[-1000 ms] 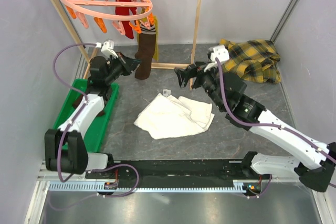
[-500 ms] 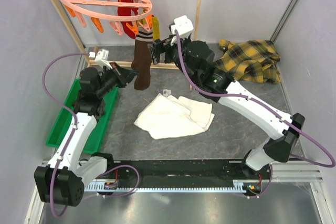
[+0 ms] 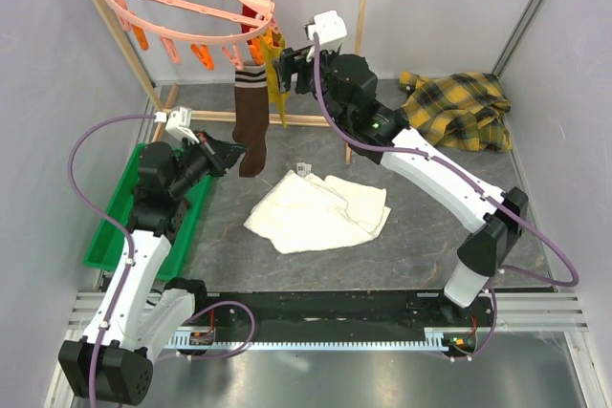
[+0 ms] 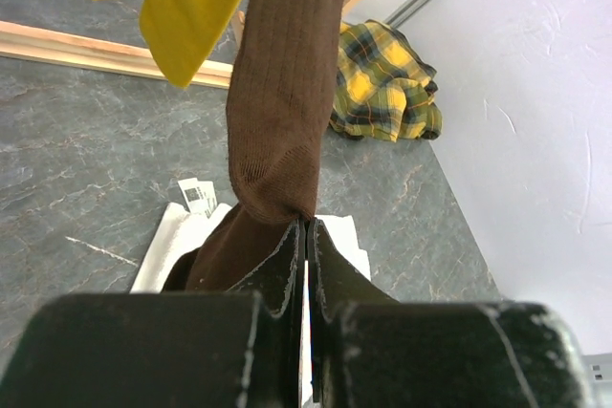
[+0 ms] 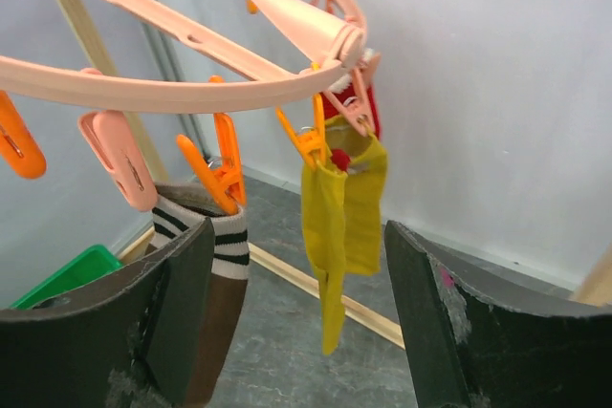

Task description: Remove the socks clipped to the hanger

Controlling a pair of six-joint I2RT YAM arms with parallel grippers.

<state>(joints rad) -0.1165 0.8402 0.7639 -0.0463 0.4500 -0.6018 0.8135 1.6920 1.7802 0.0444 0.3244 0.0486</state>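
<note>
Pinching the lower end of the dark brown sock [image 4: 287, 93] in the tightly clenched jaws of the left gripper [image 4: 306, 236], above the grey tabletop [image 4: 76, 140]. Farther back, facing the mustard yellow sock [image 5: 339, 207] with the right gripper [image 5: 298, 274], jaws spread, grasping nothing. Both socks clipped side by side under the tilted pink hanger [image 5: 172, 95].

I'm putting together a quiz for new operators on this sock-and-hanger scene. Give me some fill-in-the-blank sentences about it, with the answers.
1. The left gripper is ____ on the lower end of the brown sock.
2. The right gripper has its jaws ____, facing the yellow sock.
3. The clip on the hanger that holds the brown sock's striped cuff is ____.
4. The green tray sits beside the ____ arm.

Missing words: shut; open; orange; left.
</note>
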